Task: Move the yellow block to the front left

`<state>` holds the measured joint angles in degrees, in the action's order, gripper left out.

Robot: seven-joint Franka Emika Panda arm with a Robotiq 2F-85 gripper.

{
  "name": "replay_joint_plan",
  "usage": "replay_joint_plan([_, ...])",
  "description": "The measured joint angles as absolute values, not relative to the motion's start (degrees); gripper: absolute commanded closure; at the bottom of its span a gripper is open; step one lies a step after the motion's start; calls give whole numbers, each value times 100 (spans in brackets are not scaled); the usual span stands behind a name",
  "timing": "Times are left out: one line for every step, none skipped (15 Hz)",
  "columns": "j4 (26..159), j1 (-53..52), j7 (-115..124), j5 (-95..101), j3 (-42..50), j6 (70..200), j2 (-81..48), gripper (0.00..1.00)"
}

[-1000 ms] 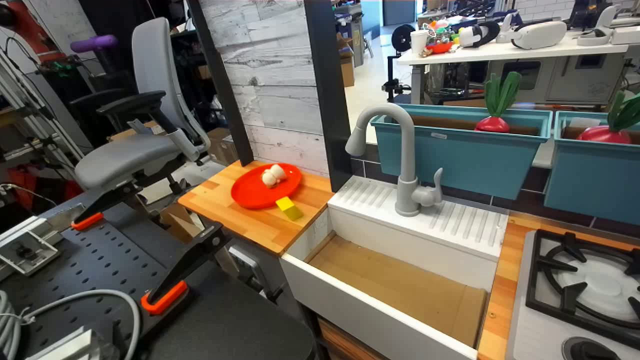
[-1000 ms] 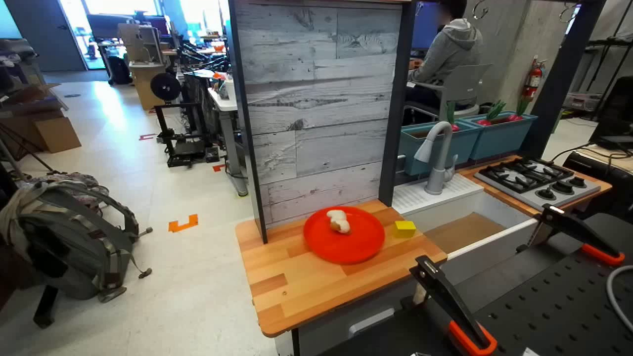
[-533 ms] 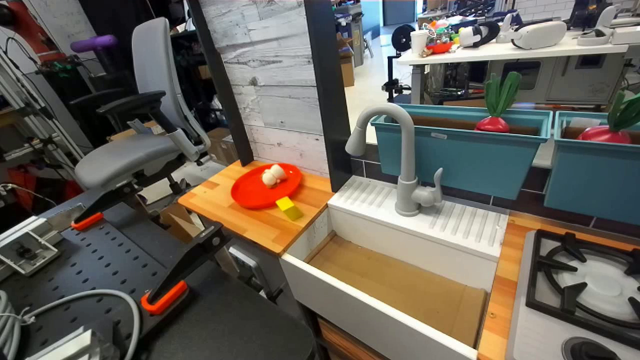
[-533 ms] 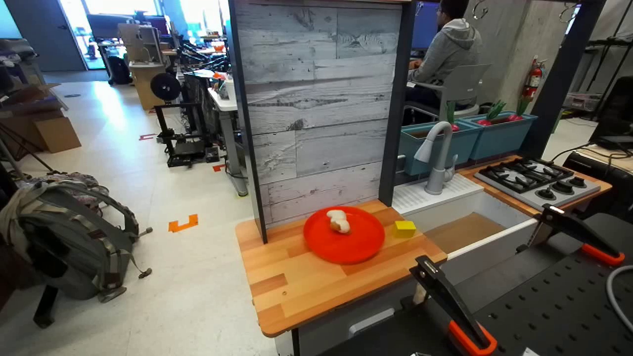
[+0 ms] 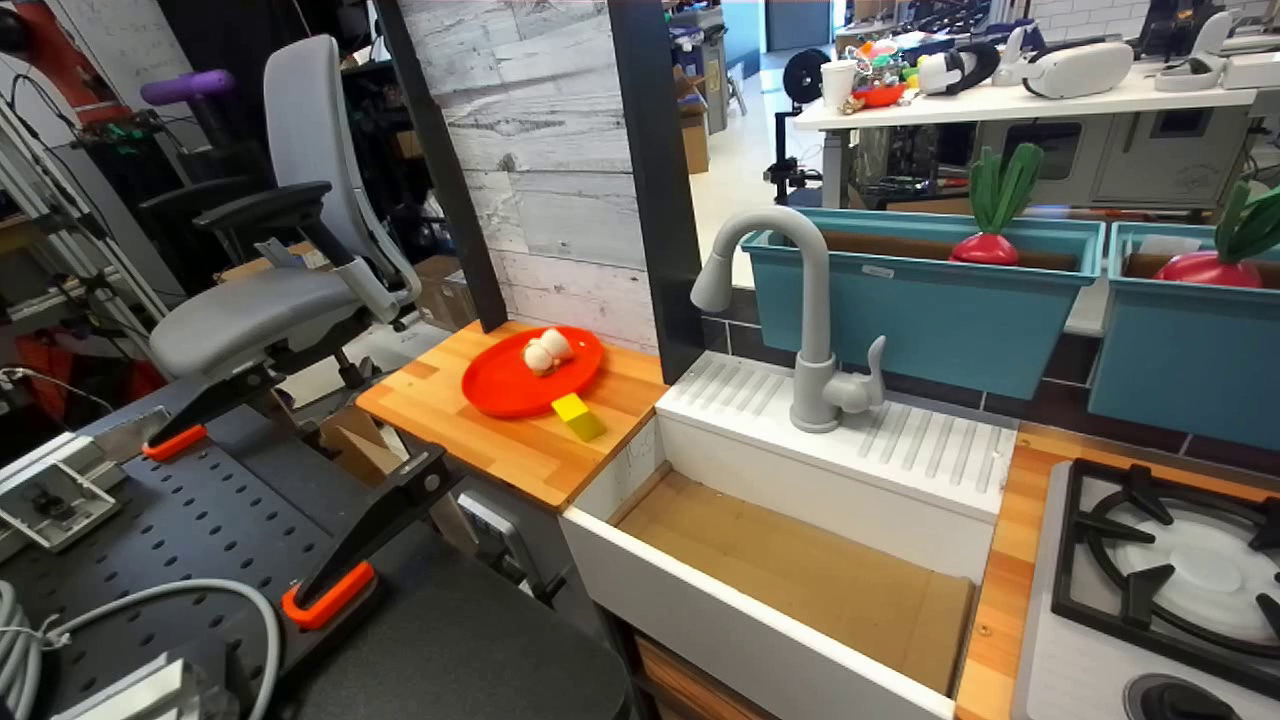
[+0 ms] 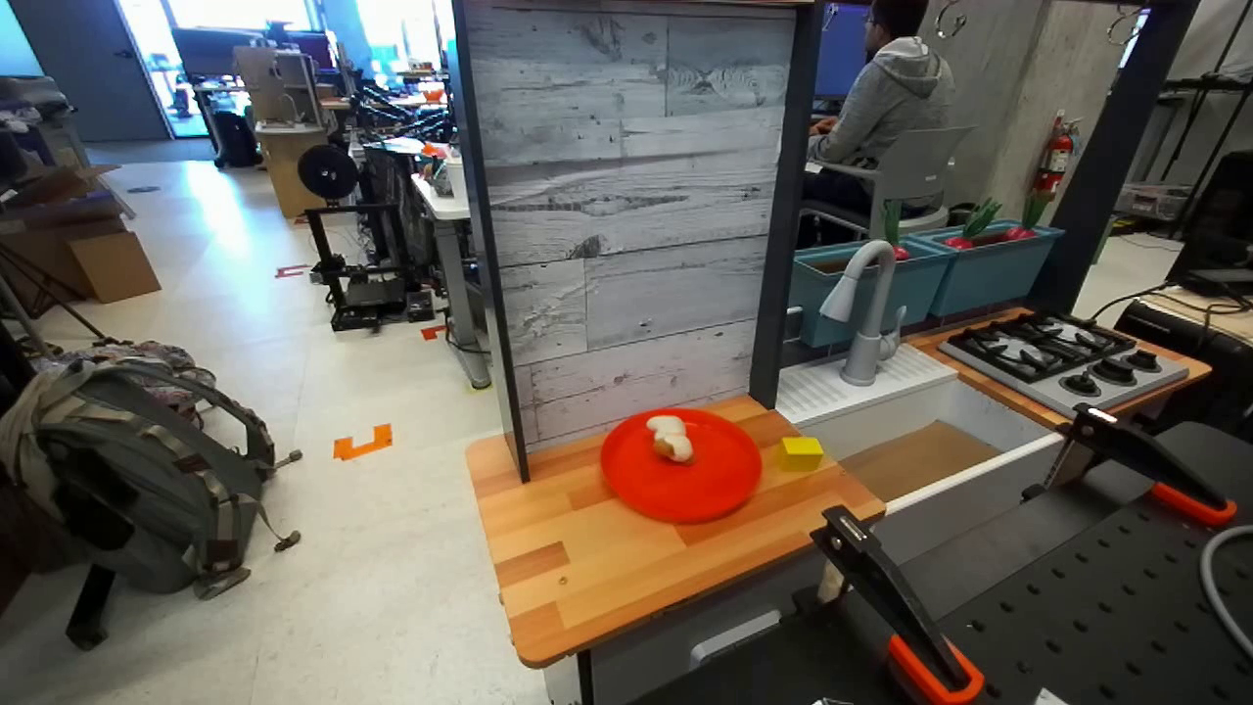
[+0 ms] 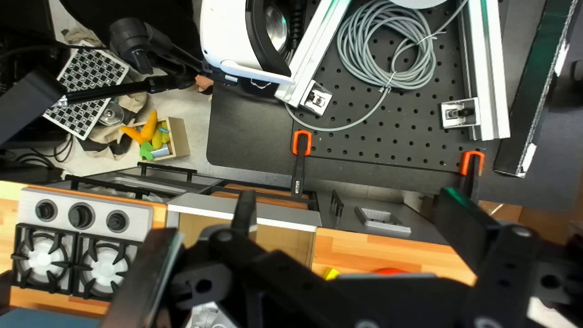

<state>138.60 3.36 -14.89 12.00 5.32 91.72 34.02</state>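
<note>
While I stand and look, everything on the wooden top (image 5: 510,450) lies just where it lay a second ago: in an exterior view, one yellow block (image 5: 579,417) sits just beside one red plate (image 5: 498,388), near one sink (image 5: 700,620). A white lump (image 5: 538,357) rests on the plate; one piece or two, I can't tell. In an exterior view, the man (image 6: 886,103) shows the side of his face, blurry before; I count two black clamps (image 6: 886,587) and two blue boxes (image 6: 998,269). In the wrist view, the one gripper (image 7: 306,246) stands with its two fingers (image 7: 469,230) far apart and a wide gap between; the block peeks out behind its dark parts.
</note>
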Motion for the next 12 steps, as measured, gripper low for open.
replay_joint_plan([13860,336,-1489,1200,532,9172,3402,0])
replay_joint_plan([13861,335,-1489,1200,532,9172,3402,0])
replay_joint_plan([13866,335,-1419,1192,532,9199,3400,0])
replay_joint_plan([13880,334,-1332,1188,532,9246,3385,0])
replay_joint_plan([13911,334,-1237,1179,533,9380,3335,0])
replay_joint_plan([13954,334,-1129,1170,537,9585,3240,0])
replay_joint_plan([14004,334,-1013,1161,542,9855,3094,0])
replay_joint_plan([14052,334,-901,1143,552,10161,2905,0])
replay_joint_plan([14105,334,-808,1099,564,10513,2682,0])
replay_joint_plan([14154,334,-734,1046,576,10867,2466,0])
replay_joint_plan([14211,334,-680,950,593,11285,2233,0])
replay_joint_plan([14272,334,-664,841,614,11698,2012,0])
